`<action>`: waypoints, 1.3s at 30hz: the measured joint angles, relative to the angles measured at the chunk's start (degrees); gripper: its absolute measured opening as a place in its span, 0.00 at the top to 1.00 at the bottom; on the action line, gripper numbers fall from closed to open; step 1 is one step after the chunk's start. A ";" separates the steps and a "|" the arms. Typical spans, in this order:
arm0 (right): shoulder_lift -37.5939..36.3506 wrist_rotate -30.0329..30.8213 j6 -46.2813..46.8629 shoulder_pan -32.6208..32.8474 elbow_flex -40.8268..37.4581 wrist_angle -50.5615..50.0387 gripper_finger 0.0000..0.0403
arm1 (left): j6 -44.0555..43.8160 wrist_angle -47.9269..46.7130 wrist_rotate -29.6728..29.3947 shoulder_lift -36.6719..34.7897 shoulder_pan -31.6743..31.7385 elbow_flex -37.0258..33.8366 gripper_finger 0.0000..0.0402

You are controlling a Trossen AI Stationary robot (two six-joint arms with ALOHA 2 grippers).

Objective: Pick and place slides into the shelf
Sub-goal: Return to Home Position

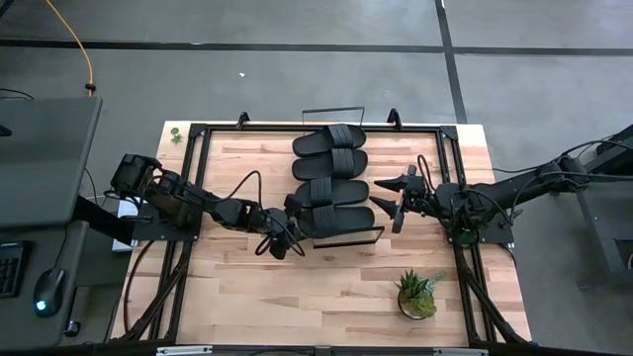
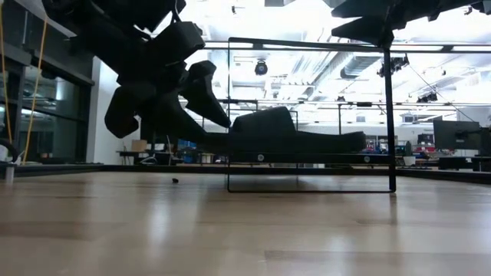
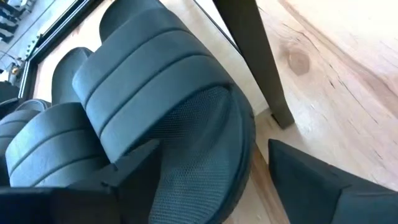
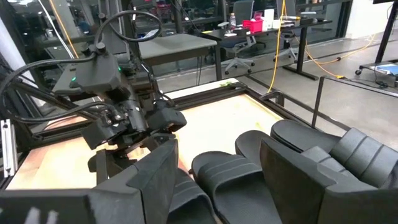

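Four black slides lie side by side on the shelf (image 1: 361,235) in mid-table, soles down, from the farthest slide (image 1: 331,139) to the nearest slide (image 1: 338,220). The shelf's wire rail stands as a thin black rectangle (image 2: 387,115) in the low view. My left gripper (image 1: 287,235) is open at the nearest slide's left end (image 3: 205,155), one finger on each side of it. My right gripper (image 1: 395,198) hovers open just right of the slides, above their right ends (image 4: 236,174). My left gripper stands open around the nearest slide's left end (image 3: 217,180), coming slanted down from the table's left. One finger (image 3: 124,177) is right beside the strap side; I cannot tell whether it touches. The other finger (image 3: 323,180) is apart. The slide lies flat on the shelf.
A small potted plant (image 1: 417,295) stands near the table's near right. A black metal frame (image 1: 198,133) runs along the table's edges. The shelf's black rail post (image 3: 261,62) rises close beside my left gripper. Bare wood lies near and left of the shelf.
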 joint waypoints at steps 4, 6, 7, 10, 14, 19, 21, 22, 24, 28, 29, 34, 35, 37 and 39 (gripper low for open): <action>0.00 -0.03 0.49 -0.06 0.00 -0.38 0.46 | -0.65 -0.98 -0.01 0.00 0.00 0.00 0.26; 0.00 -0.05 0.53 -0.06 0.00 -0.56 0.46 | -1.44 -1.69 -0.54 0.00 0.00 0.00 0.25; 0.00 -0.05 0.93 -0.06 0.00 -0.71 0.46 | -1.64 -2.10 -0.82 0.00 0.00 0.00 0.25; 0.00 -0.07 0.93 -0.06 0.00 -0.72 0.46 | -2.16 -3.22 -1.23 0.00 0.00 0.00 0.26; 0.00 -0.11 0.93 -0.06 0.00 -0.72 0.46 | -2.92 -4.20 -1.31 -0.07 0.00 0.00 0.28; 0.00 -0.14 0.93 -0.06 0.00 -0.72 0.46 | -4.40 -5.97 -1.31 -1.33 -0.02 0.00 0.31; -0.01 -0.16 0.90 -0.06 0.00 -0.77 0.46 | -4.87 -6.28 -1.34 -2.05 -0.02 0.04 0.31; -0.01 -0.16 0.90 -0.06 0.00 -0.89 0.46 | -5.33 -7.30 -1.34 -2.67 -0.14 0.04 0.31; -0.02 -0.16 0.90 -0.06 0.00 -0.97 0.46 | -6.28 -8.78 -1.46 -4.08 -0.49 0.03 0.31; -0.02 -0.10 0.78 -0.06 0.00 -1.15 0.46 | -7.50 -11.75 -2.08 -7.22 -1.83 0.79 0.31; 0.00 -0.05 0.48 -0.06 0.00 -1.16 0.46 | -7.52 -11.80 -2.19 -7.73 -2.27 1.18 0.31; -0.02 -0.05 -0.48 -0.06 0.00 -1.05 0.46 | -8.65 -14.57 -4.57 -10.52 -4.46 2.84 0.31; -0.02 -0.05 -0.45 -0.06 0.00 -1.07 0.46 | -8.97 -15.38 -5.20 -10.85 -4.83 3.23 0.31; -0.01 -0.11 -0.60 -0.06 0.00 -1.02 0.46 | -9.43 -16.35 -5.43 -11.31 -5.44 4.09 0.32; -0.02 -0.24 -0.60 -0.06 0.00 -0.88 0.46 | -10.57 -17.96 -5.48 -12.08 -5.91 4.73 0.33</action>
